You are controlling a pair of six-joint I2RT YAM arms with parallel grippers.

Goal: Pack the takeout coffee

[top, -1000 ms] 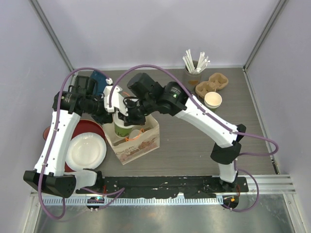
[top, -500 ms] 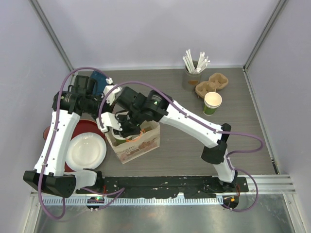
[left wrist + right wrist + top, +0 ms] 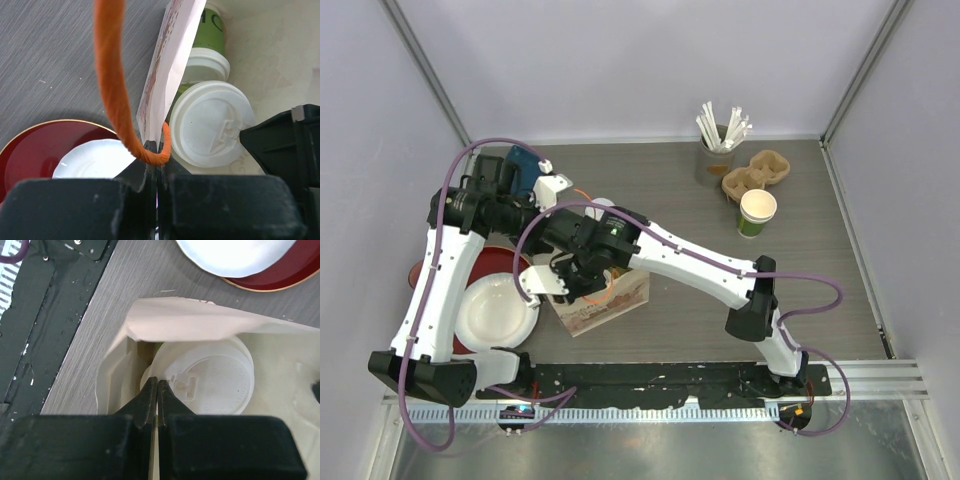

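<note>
Paper bag (image 3: 598, 312) holds two green cups (image 3: 212, 27), round white plastic lids (image 3: 212, 125). Left jaws clenched on paper bag's rim; right jaws clenched above lid.

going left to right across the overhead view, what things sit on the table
white dish → paper bag → cup of straws → open coffee cup
</note>
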